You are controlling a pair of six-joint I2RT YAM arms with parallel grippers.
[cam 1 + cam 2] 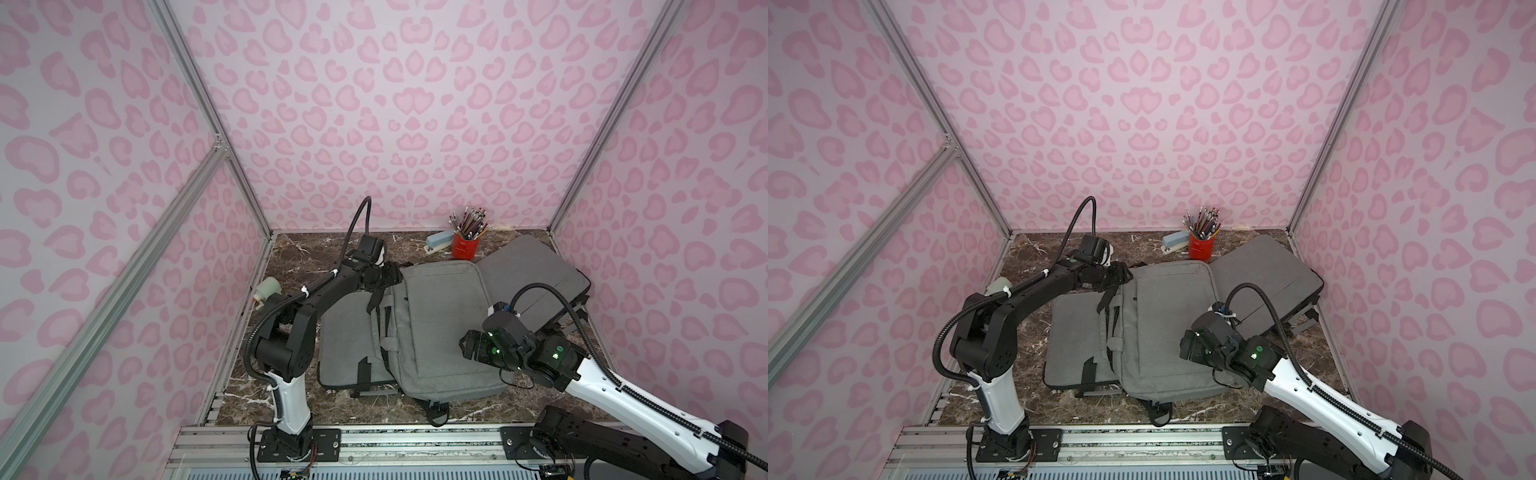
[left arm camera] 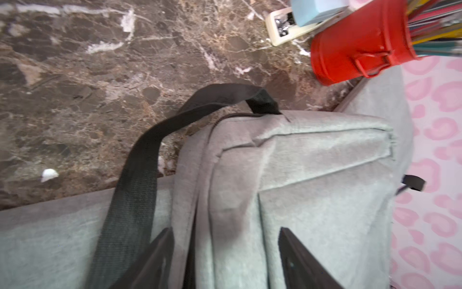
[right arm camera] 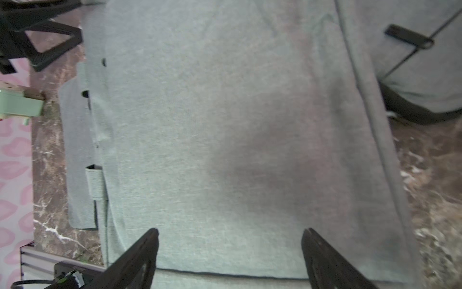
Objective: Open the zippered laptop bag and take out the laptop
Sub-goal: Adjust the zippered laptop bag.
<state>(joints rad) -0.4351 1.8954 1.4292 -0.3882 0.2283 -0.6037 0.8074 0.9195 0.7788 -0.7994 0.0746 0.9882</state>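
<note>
**Both claws over the grey bag, neither holding it**

At my far left a pale green object sits at the edge of the marble table. Next comes a flat grey sleeve, partly under the laptop bag.

My left gripper is at the bag's far left corner. In the left wrist view, the jaws of the left gripper stand apart on either side of the bag's raised side seam. I cannot tell whether the pads touch the cloth. A black strap arcs from that corner over the sleeve, and a dark zipper line runs along the bag's far short end.

The laptop bag lies flat in the middle of the table, pocket side up. Its long axis runs from my near edge toward the back wall, and the end with the strap loop points toward me.

Behind it stand a pale blue stapler and a red cup of pencils, just beside each other.

My right gripper hangs over the bag's near right part, its jaws spread wide and empty above the grey cloth. Farther right, a second grey bag lies against the laptop bag's far right corner.
</note>
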